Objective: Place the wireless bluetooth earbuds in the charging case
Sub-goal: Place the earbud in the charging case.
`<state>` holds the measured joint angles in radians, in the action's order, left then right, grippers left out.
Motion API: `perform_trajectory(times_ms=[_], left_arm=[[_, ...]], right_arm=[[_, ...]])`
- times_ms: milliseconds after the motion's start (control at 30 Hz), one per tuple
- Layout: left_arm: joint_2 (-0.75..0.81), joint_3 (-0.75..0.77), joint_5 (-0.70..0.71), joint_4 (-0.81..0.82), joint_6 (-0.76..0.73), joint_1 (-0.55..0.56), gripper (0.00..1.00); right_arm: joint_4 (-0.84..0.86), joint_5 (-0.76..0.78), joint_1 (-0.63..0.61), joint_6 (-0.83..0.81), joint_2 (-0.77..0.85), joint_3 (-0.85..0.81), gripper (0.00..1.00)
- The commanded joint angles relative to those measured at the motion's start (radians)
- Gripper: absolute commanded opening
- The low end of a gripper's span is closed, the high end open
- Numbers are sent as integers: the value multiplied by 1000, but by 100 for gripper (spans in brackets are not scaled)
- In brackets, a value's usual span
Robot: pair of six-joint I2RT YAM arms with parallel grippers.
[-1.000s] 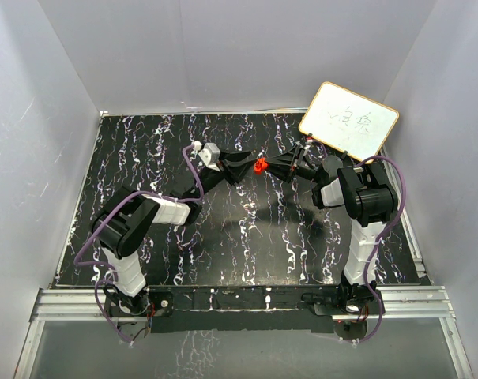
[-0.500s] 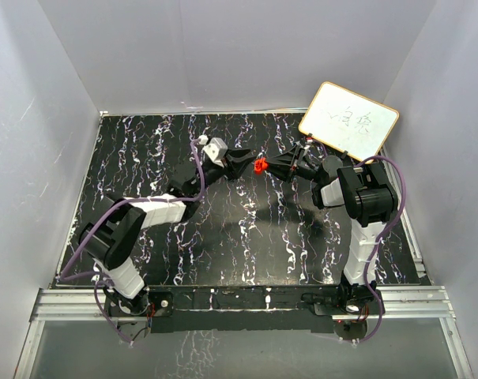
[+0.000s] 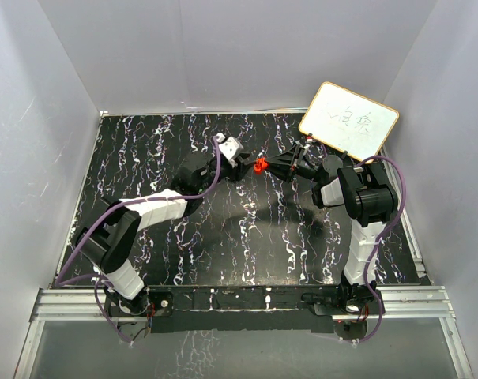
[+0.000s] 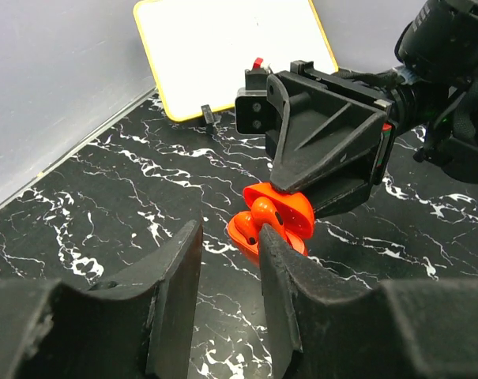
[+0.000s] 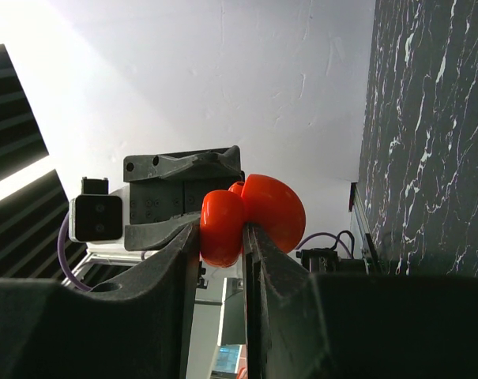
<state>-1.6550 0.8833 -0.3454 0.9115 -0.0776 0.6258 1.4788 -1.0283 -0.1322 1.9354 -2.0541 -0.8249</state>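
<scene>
The charging case (image 3: 259, 165) is a small glossy red shell, held off the table with its lid (image 4: 295, 210) hinged open. My right gripper (image 3: 265, 166) is shut on its rounded base (image 5: 221, 225), and the lid (image 5: 275, 210) bulges outside one finger. Two red earbuds sit in the open case, one upright (image 4: 264, 211) and one lower left (image 4: 245, 228). My left gripper (image 4: 227, 243) faces the case from the left, open with nothing between its fingers. Its right fingertip (image 4: 267, 237) is right at the upright earbud; I cannot tell whether they touch.
A yellow-framed whiteboard (image 3: 348, 120) leans at the back right corner, just behind the right arm. Grey walls close in the black marbled table (image 3: 175, 237) on three sides. The two arms' wrists meet above the table's far middle.
My left arm has stretched forward and to the right, bringing its fingers up to the case. The right gripper and the case have stayed still.
</scene>
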Motion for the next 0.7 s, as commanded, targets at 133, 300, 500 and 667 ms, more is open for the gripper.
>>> perform_trajectory(times_ms=[133, 300, 500, 667], left_arm=[[58, 42, -4, -28, -49, 25, 34], [63, 41, -7, -28, -51, 31, 34], [63, 46, -13, -31, -57, 36, 34], [52, 52, -16, -35, -63, 41, 34]], right_arm=[[342, -10, -4, -15, 48, -37, 0], [342, -7, -4, -13, 45, -41, 0], [341, -8, -4, -12, 45, -45, 0], [341, -7, -3, -12, 46, -45, 0]])
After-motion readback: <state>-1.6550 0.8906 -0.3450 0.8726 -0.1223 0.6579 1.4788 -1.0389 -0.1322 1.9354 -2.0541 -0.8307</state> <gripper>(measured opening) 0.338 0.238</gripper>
